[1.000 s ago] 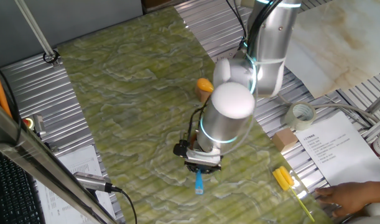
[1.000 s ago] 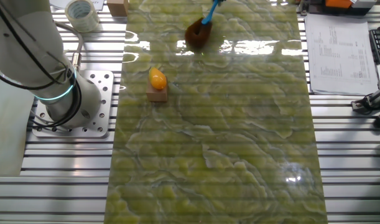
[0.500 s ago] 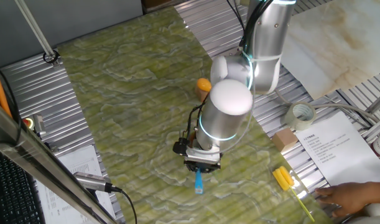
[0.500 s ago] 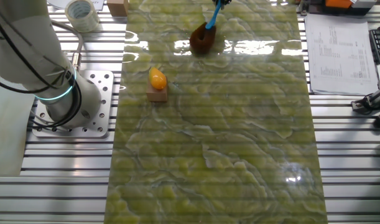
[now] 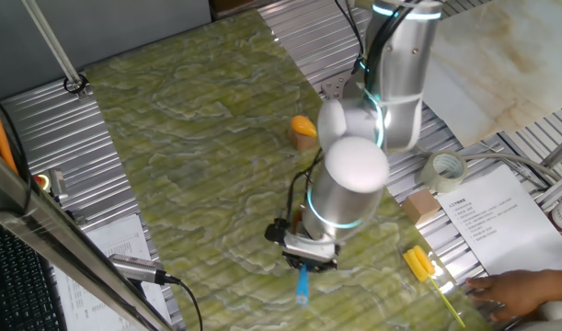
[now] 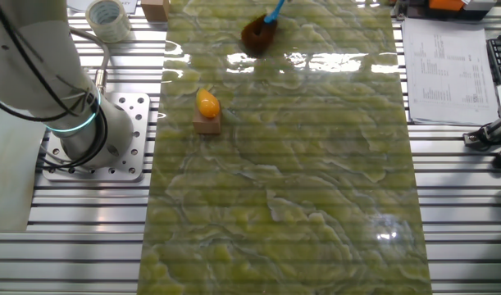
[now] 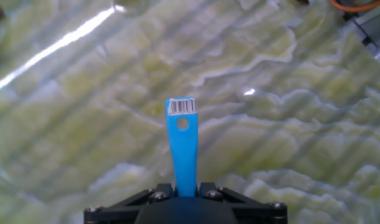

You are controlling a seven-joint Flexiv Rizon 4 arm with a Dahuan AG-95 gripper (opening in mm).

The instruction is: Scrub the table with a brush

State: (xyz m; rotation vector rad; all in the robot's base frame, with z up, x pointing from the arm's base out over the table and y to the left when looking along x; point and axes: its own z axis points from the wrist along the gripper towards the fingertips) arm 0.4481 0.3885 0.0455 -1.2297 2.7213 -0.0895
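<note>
The table point(image 5: 189, 138) is a green-yellow marbled sheet. In the one fixed view my gripper point(image 5: 304, 265) hangs over the table's near right part, shut on the light-blue handle of the brush point(image 5: 303, 285), whose end sticks out past the fingers. The hand view shows the handle point(image 7: 182, 146) rising from between the jaws of the gripper point(image 7: 185, 186) over the table point(image 7: 289, 124). In the other fixed view the brush's brown bristles point(image 6: 257, 33) rest on the table point(image 6: 299, 164) near its far edge. The gripper is cut off there.
An orange object on a small wooden block point(image 5: 302, 129) point(image 6: 206, 111) stands on the table beside the arm. A tape roll point(image 5: 446, 168), a printed sheet point(image 5: 487, 216), a yellow tool point(image 5: 418, 264) and a person's hand point(image 5: 520, 292) lie on the right. The robot base point(image 6: 94, 135) is bolted beside the table.
The gripper and brush have shifted across the table, toward its near right edge in the one fixed view. In the other view the bristles slid left and toward the far edge.
</note>
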